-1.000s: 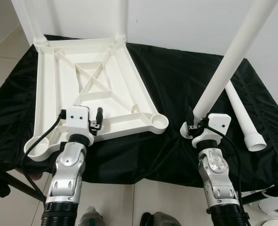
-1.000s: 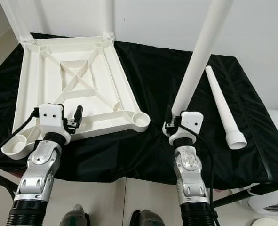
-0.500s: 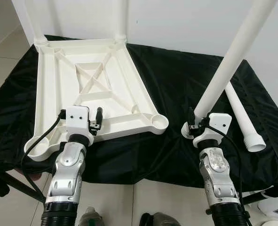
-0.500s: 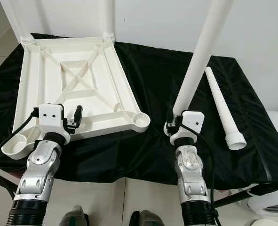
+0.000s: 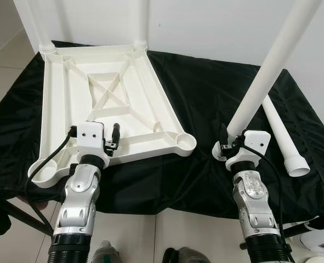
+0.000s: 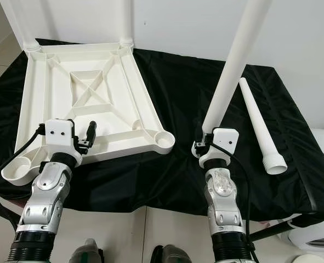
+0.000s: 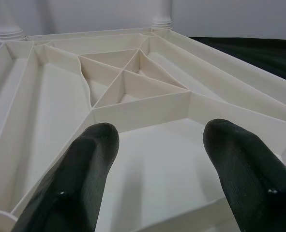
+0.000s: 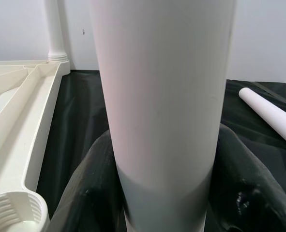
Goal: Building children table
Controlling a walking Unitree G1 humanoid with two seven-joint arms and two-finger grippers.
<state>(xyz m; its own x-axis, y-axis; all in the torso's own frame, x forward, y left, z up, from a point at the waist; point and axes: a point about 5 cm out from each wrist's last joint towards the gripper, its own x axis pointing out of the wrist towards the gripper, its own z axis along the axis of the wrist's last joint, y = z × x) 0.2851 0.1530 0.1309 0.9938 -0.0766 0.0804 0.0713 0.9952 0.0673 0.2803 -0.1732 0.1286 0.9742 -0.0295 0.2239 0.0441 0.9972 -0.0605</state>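
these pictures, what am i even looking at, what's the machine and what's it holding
It is a humanoid robot with two silver arms. Two pictures come from its head, looking down; the other two from cameras on its wrists. An upside-down white table top, two legs already fitted at its far corners, lies on a black cloth. The right end effector grips a white table leg, raised and tilted. Another loose leg lies on the cloth. The left end effector hovers open over the table top's near edge.
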